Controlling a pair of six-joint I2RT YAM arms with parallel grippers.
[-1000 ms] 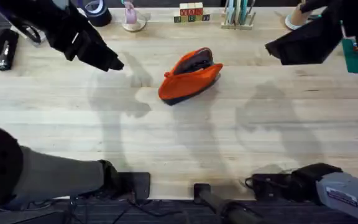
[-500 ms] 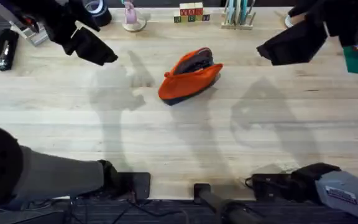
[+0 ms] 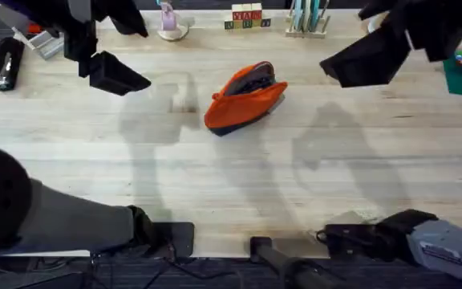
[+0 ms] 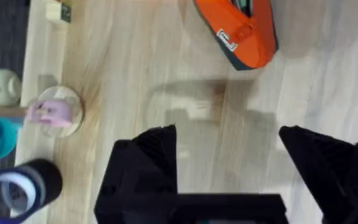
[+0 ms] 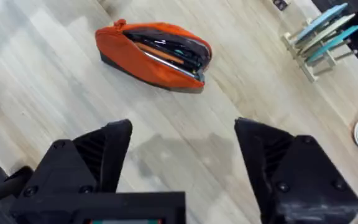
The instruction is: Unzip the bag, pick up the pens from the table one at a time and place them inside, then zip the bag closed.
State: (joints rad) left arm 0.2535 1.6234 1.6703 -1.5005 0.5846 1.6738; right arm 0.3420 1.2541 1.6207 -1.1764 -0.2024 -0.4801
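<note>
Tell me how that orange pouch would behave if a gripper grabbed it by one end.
The orange pouch looks like soft fabric, so it would probably sag rather than stay straight. Its zipper gapes open with pens showing inside, so tilting it might spill them. Pushed, it would likely slide, not roll.

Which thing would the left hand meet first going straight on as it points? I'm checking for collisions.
Probably bare table. The open left hand points at empty wood; the orange bag lies beyond and off to one side, though depth is uncertain.
</note>
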